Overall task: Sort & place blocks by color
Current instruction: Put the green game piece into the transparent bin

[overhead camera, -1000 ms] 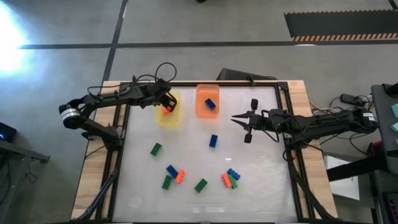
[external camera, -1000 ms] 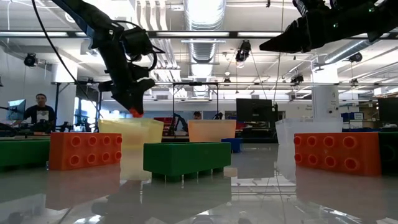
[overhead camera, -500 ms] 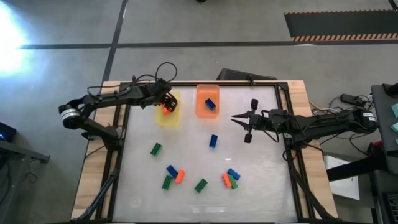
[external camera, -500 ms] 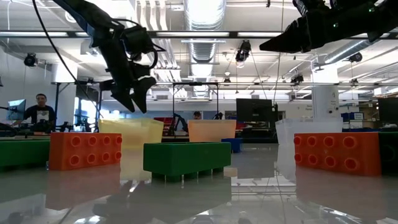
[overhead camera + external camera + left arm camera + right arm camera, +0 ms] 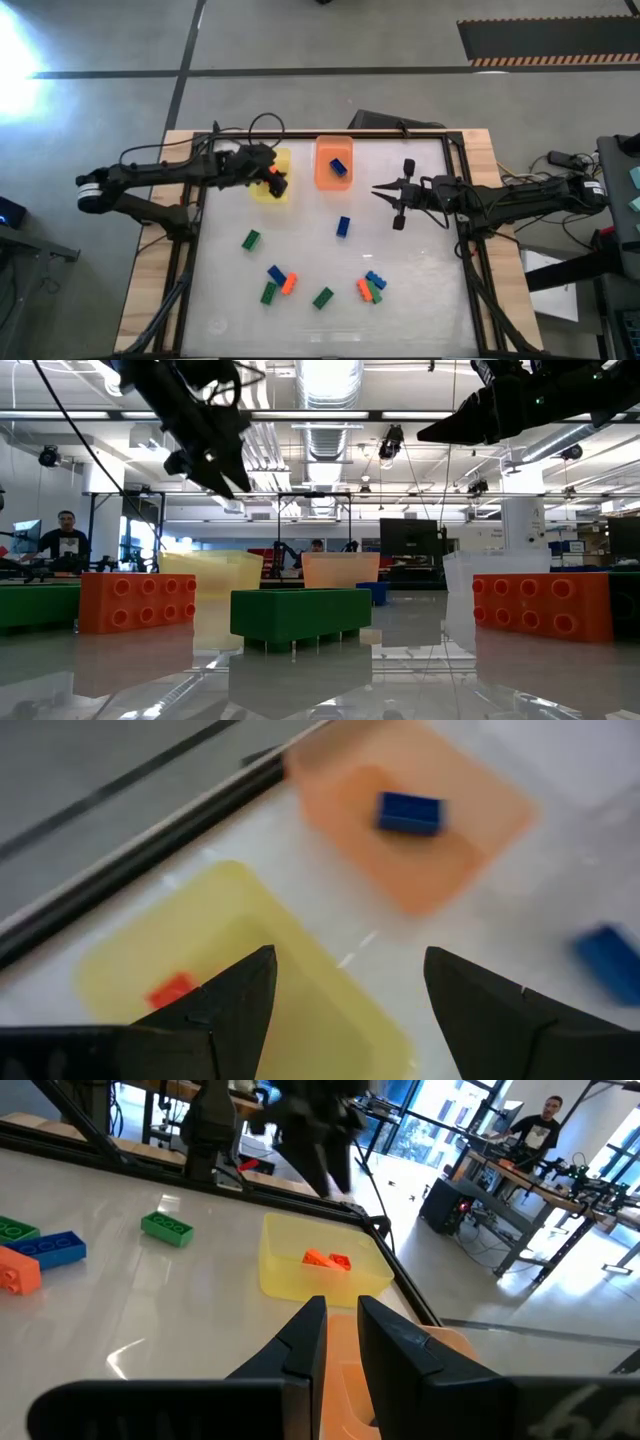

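My left gripper (image 5: 275, 183) (image 5: 350, 1010) hangs open above the yellow tray (image 5: 268, 192), with nothing between its fingers. An orange block (image 5: 172, 990) (image 5: 325, 1260) lies on that tray's floor. The orange tray (image 5: 333, 163) beside it holds one blue block (image 5: 410, 812). Loose blocks lie flat on the white table: a green one (image 5: 250, 239), a blue one (image 5: 343, 226), a blue, orange and green group (image 5: 278, 283), a green one (image 5: 322, 297), and an orange, green and blue cluster (image 5: 370, 287). My right gripper (image 5: 378, 190) (image 5: 340, 1340) waits shut and level, right of the orange tray.
Both trays stand at the table's far edge, close to the dark frame rail (image 5: 150, 860). The loose blocks fill the table's middle and near half. A person (image 5: 545, 1120) sits at a desk in the room beyond the table.
My left gripper held an orange block over the yellow tray, then opened and let it fall in. It has since risen clear of the tray and swung a little toward the table's near edge. The orange block now lies in the yellow tray.
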`<state>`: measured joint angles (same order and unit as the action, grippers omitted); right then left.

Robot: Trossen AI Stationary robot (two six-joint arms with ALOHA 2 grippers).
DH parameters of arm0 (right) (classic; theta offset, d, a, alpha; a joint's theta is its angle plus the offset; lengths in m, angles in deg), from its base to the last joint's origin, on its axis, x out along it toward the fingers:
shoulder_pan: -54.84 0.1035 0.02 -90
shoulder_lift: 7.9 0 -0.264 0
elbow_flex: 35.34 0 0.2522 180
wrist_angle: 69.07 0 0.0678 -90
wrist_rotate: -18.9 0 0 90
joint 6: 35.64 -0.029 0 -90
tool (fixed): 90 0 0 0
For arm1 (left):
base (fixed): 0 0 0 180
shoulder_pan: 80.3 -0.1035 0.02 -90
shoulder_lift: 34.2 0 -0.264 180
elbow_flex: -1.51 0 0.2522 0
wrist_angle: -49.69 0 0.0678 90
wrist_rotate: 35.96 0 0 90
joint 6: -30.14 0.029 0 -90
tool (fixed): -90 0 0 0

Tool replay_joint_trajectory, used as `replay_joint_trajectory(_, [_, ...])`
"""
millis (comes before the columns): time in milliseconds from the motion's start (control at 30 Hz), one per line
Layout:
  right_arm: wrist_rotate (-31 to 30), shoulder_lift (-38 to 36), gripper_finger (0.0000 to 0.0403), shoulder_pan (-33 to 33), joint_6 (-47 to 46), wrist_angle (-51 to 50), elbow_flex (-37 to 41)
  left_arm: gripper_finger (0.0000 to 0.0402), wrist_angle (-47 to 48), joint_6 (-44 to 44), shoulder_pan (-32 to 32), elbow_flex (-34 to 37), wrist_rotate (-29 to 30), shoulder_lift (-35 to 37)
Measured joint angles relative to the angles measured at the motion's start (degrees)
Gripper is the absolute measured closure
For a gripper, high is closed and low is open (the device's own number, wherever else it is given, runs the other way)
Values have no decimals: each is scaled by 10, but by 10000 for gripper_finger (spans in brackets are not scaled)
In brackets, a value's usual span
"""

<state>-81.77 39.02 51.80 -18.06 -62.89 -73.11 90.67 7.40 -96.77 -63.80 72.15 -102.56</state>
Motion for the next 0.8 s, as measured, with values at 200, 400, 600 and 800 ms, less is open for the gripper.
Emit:
replay_joint_trajectory(200, [0, 0, 351, 0, 0, 0, 0, 164, 26, -66, 86, 0, 0, 22])
replay_joint_trajectory(400, [0, 0, 351, 0, -5, 0, 0, 164, 78, -145, 154, -2, -1, 13])
replay_joint_trajectory(600, [0, 0, 351, 0, -5, 0, 0, 164, 218, -252, 207, -25, -45, -22])
replay_joint_trajectory(800, [0, 0, 351, 0, -6, 0, 0, 164, 320, -328, 253, -42, -113, -82])
